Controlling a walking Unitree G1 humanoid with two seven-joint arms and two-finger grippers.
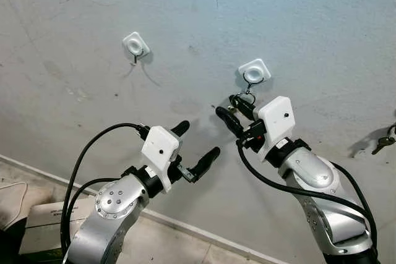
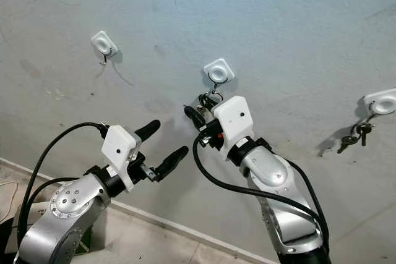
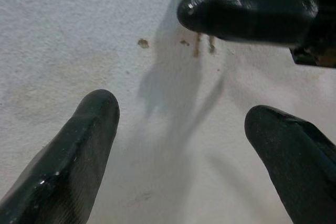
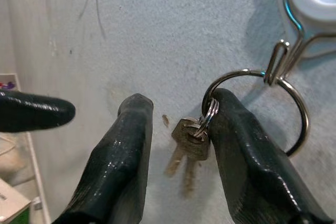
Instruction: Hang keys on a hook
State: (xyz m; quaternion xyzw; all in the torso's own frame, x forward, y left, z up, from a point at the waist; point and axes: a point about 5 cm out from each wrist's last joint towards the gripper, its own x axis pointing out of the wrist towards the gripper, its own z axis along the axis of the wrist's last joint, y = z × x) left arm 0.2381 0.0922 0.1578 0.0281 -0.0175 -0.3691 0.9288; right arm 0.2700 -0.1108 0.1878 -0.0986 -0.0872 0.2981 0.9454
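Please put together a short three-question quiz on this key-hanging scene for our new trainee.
1. True or false: the key ring already hangs on the middle hook.
2. Which gripper is at that ring: A) left gripper, B) right gripper?
3. Fill in: the second bunch of keys hangs on the hook farthest to the robot's ____.

Key: 1. True, the ring is threaded over the wire hook. 2. B, with its fingers apart either side of the keys; the left gripper hovers open nearby. 3. Right.
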